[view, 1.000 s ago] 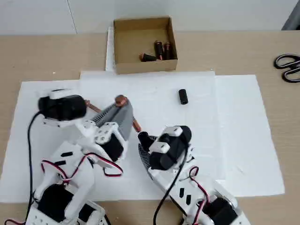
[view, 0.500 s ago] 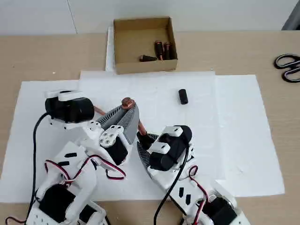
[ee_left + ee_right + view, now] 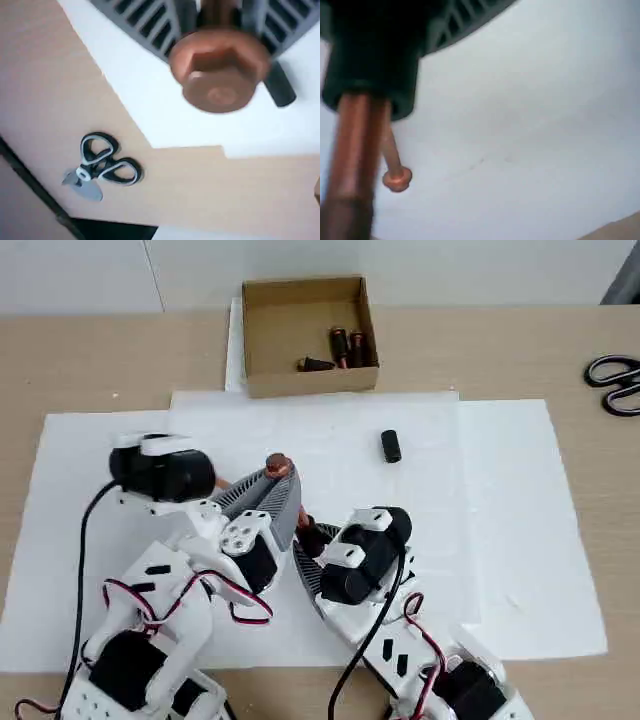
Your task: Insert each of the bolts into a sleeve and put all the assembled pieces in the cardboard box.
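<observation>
My left gripper is shut on a copper bolt, whose hex head points away from the arm. The bolt's shaft slants down to a black sleeve, and its tip meets the sleeve's mouth. My right gripper is shut on that sleeve, just right of the left gripper. A second black sleeve lies loose on the white paper. Another bolt lies on the paper, partly under the left arm. The cardboard box at the back holds several assembled pieces.
White paper sheets cover the middle of the wooden table. Scissors lie at the far right edge. The two arms crowd the near centre, and free paper lies to the right of them.
My left gripper has carried the bolt to the right and slightly nearer, bringing its shaft end to the sleeve. The right gripper has barely moved.
</observation>
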Robot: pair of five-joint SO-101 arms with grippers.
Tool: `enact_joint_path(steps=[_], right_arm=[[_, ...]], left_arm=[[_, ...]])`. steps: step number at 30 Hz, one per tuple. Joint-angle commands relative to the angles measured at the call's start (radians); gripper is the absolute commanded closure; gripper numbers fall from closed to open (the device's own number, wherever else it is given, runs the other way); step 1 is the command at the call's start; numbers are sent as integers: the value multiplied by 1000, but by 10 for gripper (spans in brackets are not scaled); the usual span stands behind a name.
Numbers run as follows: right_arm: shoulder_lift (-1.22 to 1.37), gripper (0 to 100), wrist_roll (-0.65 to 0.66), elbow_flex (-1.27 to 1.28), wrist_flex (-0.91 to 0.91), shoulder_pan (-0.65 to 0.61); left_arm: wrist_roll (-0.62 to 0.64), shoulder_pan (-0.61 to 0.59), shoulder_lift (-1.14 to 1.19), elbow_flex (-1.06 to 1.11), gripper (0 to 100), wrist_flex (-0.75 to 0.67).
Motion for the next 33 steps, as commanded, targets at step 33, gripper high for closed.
enact_joint_path(steps=[33], right_arm=[[-13, 995, 51, -51, -30, 64]], left_arm=[[-38, 252, -9, 134, 934, 173]])
